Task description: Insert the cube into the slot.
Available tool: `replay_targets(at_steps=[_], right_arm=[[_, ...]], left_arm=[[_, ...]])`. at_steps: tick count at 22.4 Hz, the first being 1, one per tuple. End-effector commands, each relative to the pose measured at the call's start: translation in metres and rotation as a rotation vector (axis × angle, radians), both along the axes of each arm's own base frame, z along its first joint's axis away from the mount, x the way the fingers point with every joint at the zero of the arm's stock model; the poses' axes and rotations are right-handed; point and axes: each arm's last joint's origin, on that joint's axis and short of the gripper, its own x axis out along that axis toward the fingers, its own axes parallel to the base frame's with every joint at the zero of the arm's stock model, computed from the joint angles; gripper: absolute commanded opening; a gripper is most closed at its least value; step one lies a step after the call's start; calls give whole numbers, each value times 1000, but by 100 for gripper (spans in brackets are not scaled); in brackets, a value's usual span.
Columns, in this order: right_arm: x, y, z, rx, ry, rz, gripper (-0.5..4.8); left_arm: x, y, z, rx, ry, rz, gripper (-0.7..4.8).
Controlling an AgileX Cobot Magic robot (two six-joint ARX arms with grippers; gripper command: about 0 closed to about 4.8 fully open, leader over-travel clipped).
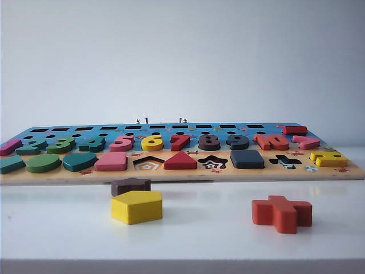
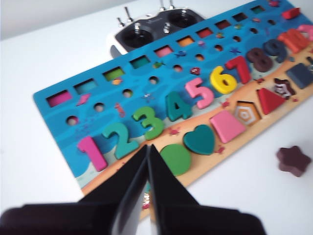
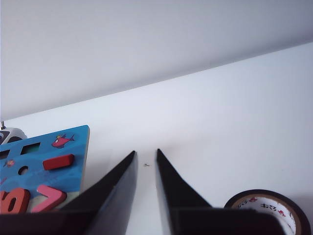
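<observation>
Near edge first: on the white table (image 1: 217, 240) in front of the board lie the yellow pentagon (image 1: 136, 206), the red cross block (image 1: 282, 213) and, just behind the pentagon, the brown star (image 1: 130, 185) — all loose, none touching the board. My left gripper (image 2: 147, 149) hangs above the low-number end of the puzzle board (image 1: 182, 174), jaws pressed together tip to tip, nothing between them. My right gripper (image 3: 145, 155) sits off the board's other end over bare table, jaws a narrow slit apart, also empty; a tape roll (image 3: 268, 210) lies just beside it. The cube (image 1: 247, 158) is in the front row of the board, right of the star cut-out and left of the cross cut-out, lying flat with its edges square to the board — I read it as seated in the slot, no checkered floor showing around it. It lies toward the right end, so the right arm is the nearer; from the left gripper it is far along the board's length. Room around it is tight: the number row behind, cut-outs on both sides, open table only at the front edge. Beyond the board's far edge sits a remote controller (image 2: 151, 29). Judgement: insertion looks complete, no further move called for
</observation>
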Motion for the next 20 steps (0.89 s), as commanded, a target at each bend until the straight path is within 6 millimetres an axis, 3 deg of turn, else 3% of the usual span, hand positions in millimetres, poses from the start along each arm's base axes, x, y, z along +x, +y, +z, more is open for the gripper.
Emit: replay_targets(at_steps=[1,8,12,20], right_arm=[[-2,0,-4,-32,-27,24,82],[-8,0,1,-79,-92,20,80],[-8,0,0,-98,-85,10,52],[-8,0,-1,-97,-79,10,53]], left_arm=[[-1,2,-5,7,-64,43,17],[-2,8,-34,-36,-129,191,17],[-1,13,-51,-28,-150,261,17],[1,17,-71,-8,-142,344,17]])
